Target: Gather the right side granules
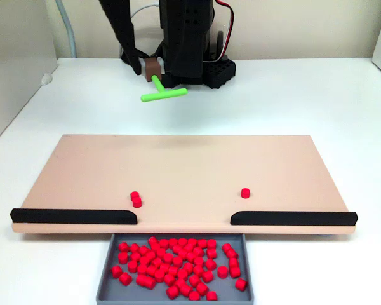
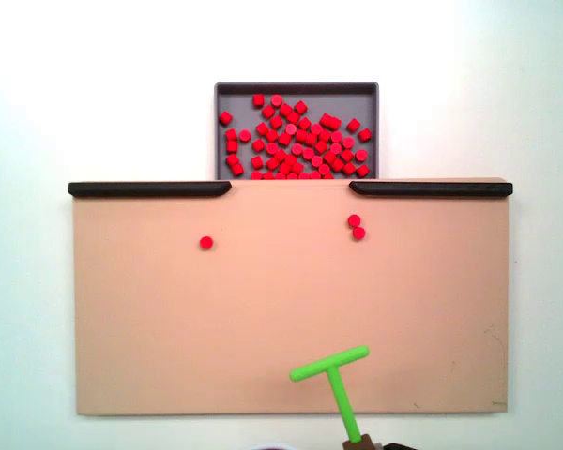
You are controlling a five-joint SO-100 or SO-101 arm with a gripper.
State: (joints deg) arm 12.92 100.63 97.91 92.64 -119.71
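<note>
Still lying out on the board [image 2: 263,328] are the granules [image 2: 357,227], a touching pair of red pellets found just short of the front edge, beside the inner end of one black rail [image 2: 430,188]; in a fixed view from the front the same pair [image 1: 136,199] is seen near that same rail's [image 1: 74,216] inner end. A single red pellet [image 2: 206,243] is seen well apart from them on the opposite half of the board. The grey tray [image 2: 223,131] below the gap between the rails is already heaped with red pellets, so most of the gathering appears done. The green T-shaped tool [image 2: 331,367] is held by its stem at the board's back edge, with its crossbar hanging over the board, well apart from the pair. The gripper [image 1: 153,70] is judged closed on that stem, though the fingers are poorly shown. Sweeping the pair through the gap into the tray is what remains.
</note>
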